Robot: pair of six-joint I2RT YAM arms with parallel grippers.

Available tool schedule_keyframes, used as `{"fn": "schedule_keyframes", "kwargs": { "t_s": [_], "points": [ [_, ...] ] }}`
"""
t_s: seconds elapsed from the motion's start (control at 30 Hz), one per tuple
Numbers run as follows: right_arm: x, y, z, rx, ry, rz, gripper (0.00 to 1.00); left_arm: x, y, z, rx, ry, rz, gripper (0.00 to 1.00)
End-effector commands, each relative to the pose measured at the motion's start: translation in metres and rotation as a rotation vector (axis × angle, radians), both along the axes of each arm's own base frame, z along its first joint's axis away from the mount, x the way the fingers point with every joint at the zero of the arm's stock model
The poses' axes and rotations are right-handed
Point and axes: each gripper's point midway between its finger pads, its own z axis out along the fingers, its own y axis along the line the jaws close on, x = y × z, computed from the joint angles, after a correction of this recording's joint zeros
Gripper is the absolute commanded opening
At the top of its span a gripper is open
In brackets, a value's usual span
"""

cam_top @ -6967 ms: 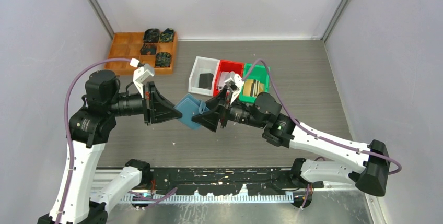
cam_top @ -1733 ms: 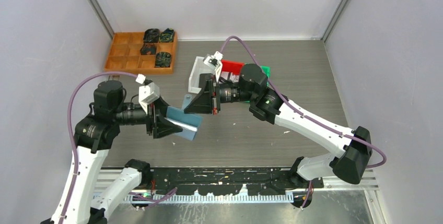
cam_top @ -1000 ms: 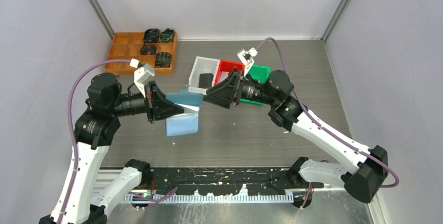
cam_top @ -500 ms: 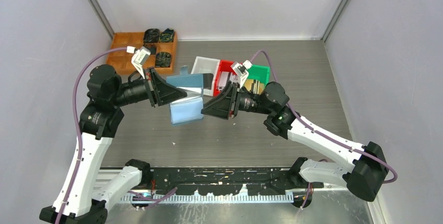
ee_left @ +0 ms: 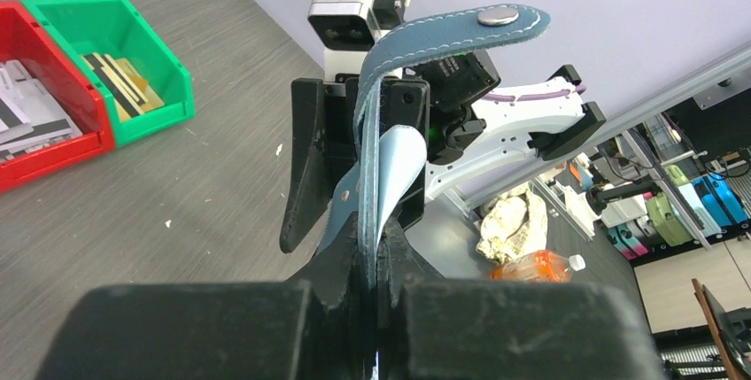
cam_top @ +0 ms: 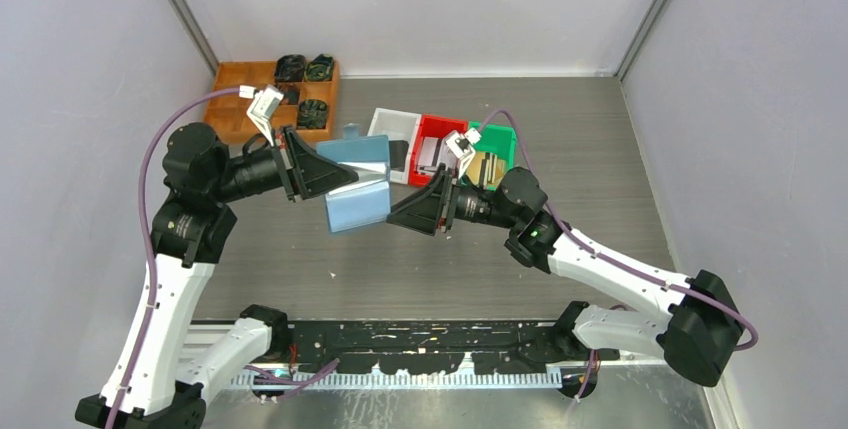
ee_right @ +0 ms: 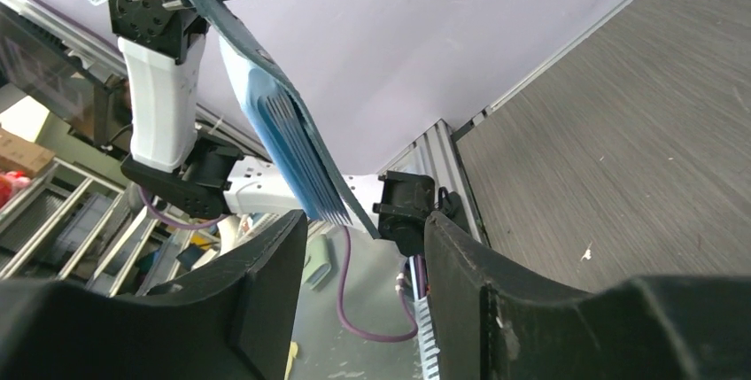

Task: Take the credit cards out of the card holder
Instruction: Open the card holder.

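Observation:
The slate-blue card holder [cam_top: 358,207] hangs open above the table, its spine pinched in my shut left gripper [cam_top: 348,177]. In the left wrist view the card holder [ee_left: 386,157] stands edge-on out of the left gripper [ee_left: 379,252], its snap strap curling over the top. My right gripper [cam_top: 393,219] is open just right of the holder's lower panel. In the right wrist view the holder's ribbed pocket edge [ee_right: 292,154] hangs just above the right gripper [ee_right: 365,221], nothing between the fingers. Tan-gold credit cards [cam_top: 487,166] lie in the green bin [cam_top: 495,131]. No card shows in the holder.
A red bin [cam_top: 440,122] with pale cards and a white bin [cam_top: 385,121] with a black item stand beside the green one. A wooden compartment tray [cam_top: 232,79] with dark objects sits at the back left. Grey walls close in left, right and back.
The left arm has carried the holder up and toward the back. The right gripper has swung from beside the white bin down to the holder's lower right edge.

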Motion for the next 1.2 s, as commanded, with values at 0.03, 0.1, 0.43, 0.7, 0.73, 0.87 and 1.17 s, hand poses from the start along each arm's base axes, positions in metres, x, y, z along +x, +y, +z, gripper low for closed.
{"fn": "schedule_keyframes", "kwargs": {
  "t_s": [0.03,0.1,0.43,0.7,0.73,0.87,1.17],
  "points": [
    [0.003,-0.004,0.026,0.057,-0.089,-0.052,0.58,-0.012,0.001,0.035,-0.047,-0.115,-0.022,0.0],
    [0.001,-0.003,0.029,0.061,-0.096,-0.041,0.58,-0.012,0.001,0.035,-0.046,-0.115,-0.023,0.0],
    [-0.006,0.003,0.031,0.065,-0.105,-0.011,0.51,-0.013,0.001,0.039,-0.051,-0.117,-0.023,0.0],
    [0.001,0.008,0.044,0.081,-0.137,-0.047,0.42,-0.014,0.001,0.041,-0.052,-0.117,-0.026,0.0],
    [0.005,0.008,0.046,0.083,-0.139,-0.062,0.4,-0.013,0.001,0.04,-0.052,-0.115,-0.024,0.0],
    [0.009,0.013,0.057,0.102,-0.154,-0.073,0.36,-0.014,0.001,0.04,-0.052,-0.113,-0.026,0.0],
    [0.009,0.021,0.089,0.161,-0.211,-0.076,0.43,-0.013,0.0,0.038,-0.05,-0.104,-0.029,0.0]
  ]
}}
